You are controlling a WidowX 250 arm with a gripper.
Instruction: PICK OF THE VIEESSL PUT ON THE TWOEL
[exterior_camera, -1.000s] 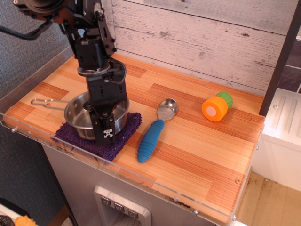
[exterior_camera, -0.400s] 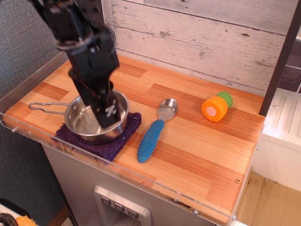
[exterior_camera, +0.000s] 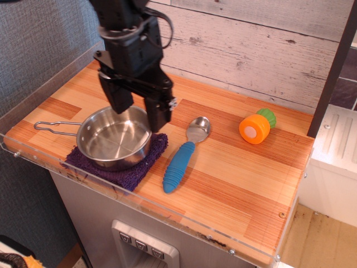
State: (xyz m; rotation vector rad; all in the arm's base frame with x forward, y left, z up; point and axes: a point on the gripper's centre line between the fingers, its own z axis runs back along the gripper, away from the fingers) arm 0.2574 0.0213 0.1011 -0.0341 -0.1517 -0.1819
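My pincer [exterior_camera: 139,106] hangs spread and empty over the pan's far rim. The VIEESSL [exterior_camera: 114,139] sits on the TWOEL [exterior_camera: 120,167] at lower left; I judge a careless sideways swing could clip the rim.

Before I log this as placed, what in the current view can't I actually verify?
- Far rim of the pan: hidden behind the tool in the only view.
- Most of the purple cloth: covered by the pan; only its edges show.
- Arm above the tool: cut off by the top edge.
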